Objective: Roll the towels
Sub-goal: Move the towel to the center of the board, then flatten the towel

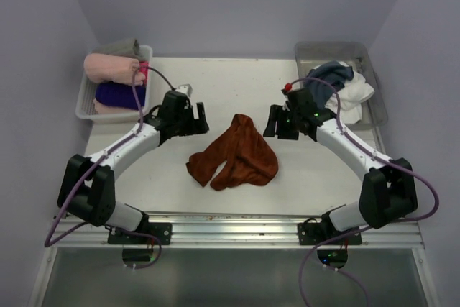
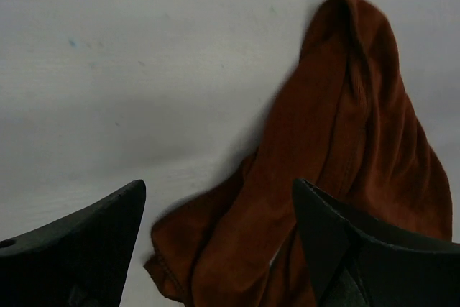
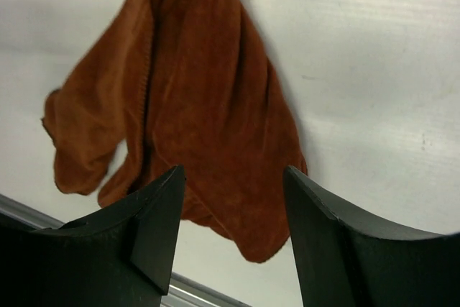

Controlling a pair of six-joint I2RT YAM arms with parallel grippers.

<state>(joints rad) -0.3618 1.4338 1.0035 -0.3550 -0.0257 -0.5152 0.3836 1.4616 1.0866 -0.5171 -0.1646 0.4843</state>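
Top view: rust-brown towel (image 1: 233, 154) crumpled mid-bench (image 1: 215, 80), between the two arms, touching neither. Left fingers (image 1: 202, 116) and right fingers (image 1: 274, 120) hovering either side of its far peak, both spread, gripping nothing. Slate-blue towel (image 1: 330, 73) and white towel (image 1: 357, 95) heaped in the clear tub (image 1: 376, 106), far right. Pink roll (image 1: 108, 67) and purple roll (image 1: 118, 93) in the white basket (image 1: 84, 102), far left.

Left wrist view: fingers wide apart, nothing between them, above bare bench and one edge of the towel.

Right wrist view: fingers parted over the towel's wider end, empty.

Step in hand, as judged: spreading before rolling. Best pinched at two separate corners — one per arm — and drawn out flat. Bunched middle to be avoided, as likely to tighten the folds.

Hard to make out: true corners and hems, buried in folds. Towel's lower part cut off in the left wrist view — tub contents partly behind the right arm.
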